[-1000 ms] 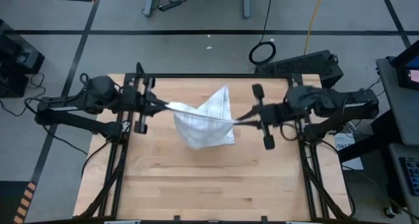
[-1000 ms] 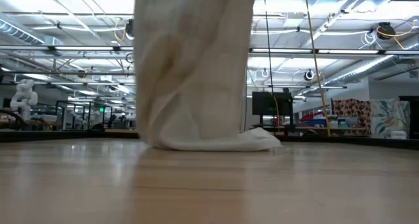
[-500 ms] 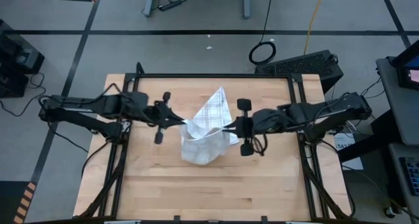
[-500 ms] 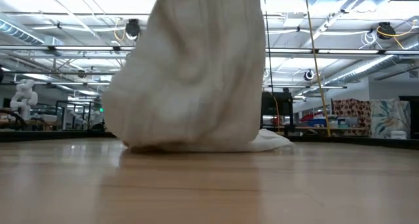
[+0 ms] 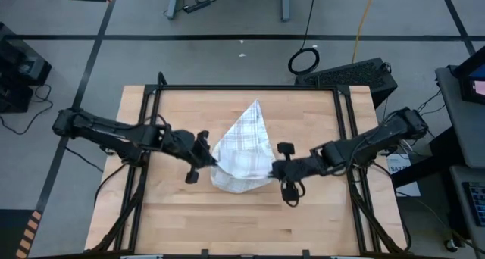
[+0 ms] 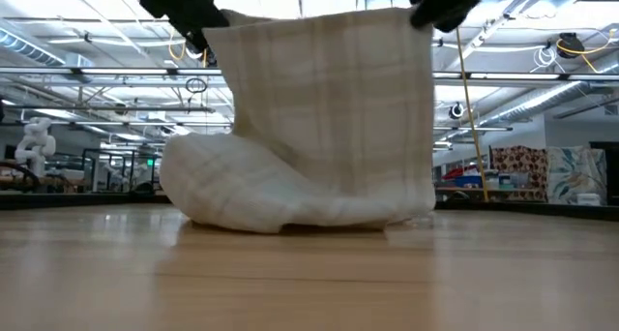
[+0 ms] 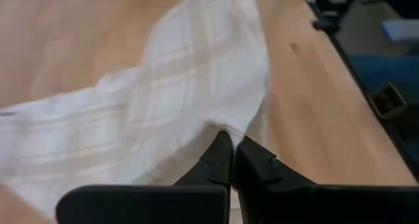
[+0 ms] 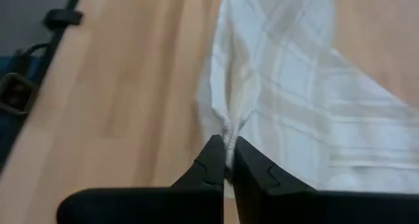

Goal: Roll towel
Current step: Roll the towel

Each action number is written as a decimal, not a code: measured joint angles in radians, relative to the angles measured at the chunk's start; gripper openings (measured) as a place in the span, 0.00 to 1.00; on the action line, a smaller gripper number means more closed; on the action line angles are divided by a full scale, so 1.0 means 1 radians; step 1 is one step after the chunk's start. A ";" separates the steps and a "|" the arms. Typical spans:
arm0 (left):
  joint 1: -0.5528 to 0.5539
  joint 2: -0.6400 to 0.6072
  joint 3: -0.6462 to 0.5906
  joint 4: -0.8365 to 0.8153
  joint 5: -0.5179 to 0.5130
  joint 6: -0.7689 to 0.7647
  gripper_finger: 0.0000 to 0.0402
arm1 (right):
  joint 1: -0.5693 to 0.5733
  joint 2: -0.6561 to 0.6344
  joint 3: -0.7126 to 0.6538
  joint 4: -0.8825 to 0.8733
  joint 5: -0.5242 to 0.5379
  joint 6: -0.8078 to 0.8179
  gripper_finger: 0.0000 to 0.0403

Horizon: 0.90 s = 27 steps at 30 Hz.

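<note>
The towel (image 5: 241,145), white with thin grey check lines, is held up at two points of its near edge. Its far corner (image 5: 255,107) lies on the wooden table (image 5: 318,213), and its lower part (image 6: 242,200) is bunched on the wood. My left gripper (image 5: 209,163) is shut on the towel's left end, and my right gripper (image 5: 271,169) is shut on its right end. In the low view, the cloth hangs between them as a sheet (image 6: 329,108). My left gripper pinches a gathered corner of the towel's upper edge (image 7: 224,128) between its two fingers, slanting down from the table's left. The cloth spreads away from the fingertips and hangs below them. Its lower part rests on the table. My right gripper pinches a gathered bit of the towel's upper edge (image 8: 228,131) between its two fingers, slanting down from the table's right. The cloth fans out from the fingertips and hangs below, with its lower part on the table.
A black frame (image 5: 242,87) runs around the table's far and side edges. Bare wood (image 5: 242,221) lies between the towel and the near edge. Beyond the table are cables and a black case (image 5: 348,73) on the floor.
Both grippers have come down and toward the near edge, tipping more steeply downward, and stayed shut on the towel. The held edge has sunk with them, and more cloth has bunched on the table. The far corner has stayed where it lay.
</note>
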 joint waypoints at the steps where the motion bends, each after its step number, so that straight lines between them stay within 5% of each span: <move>1: -0.018 0.010 0.000 0.031 0.001 0.003 0.03 | 0.018 0.000 -0.006 0.015 0.000 0.009 0.00; 13: -0.125 0.155 0.001 0.271 -0.004 0.026 0.03 | 0.226 -0.002 -0.011 -0.124 0.009 0.170 0.00; 20: -0.127 0.237 0.001 0.236 -0.035 0.024 0.19 | 0.290 -0.002 -0.012 -0.222 -0.001 0.308 0.00; 24: -0.127 0.265 0.001 0.202 -0.193 0.025 0.30 | 0.310 -0.002 -0.012 -0.301 0.009 0.389 0.00; 27: -0.116 0.286 0.001 0.176 -0.460 0.025 0.36 | 0.327 -0.002 -0.012 -0.359 0.008 0.450 0.00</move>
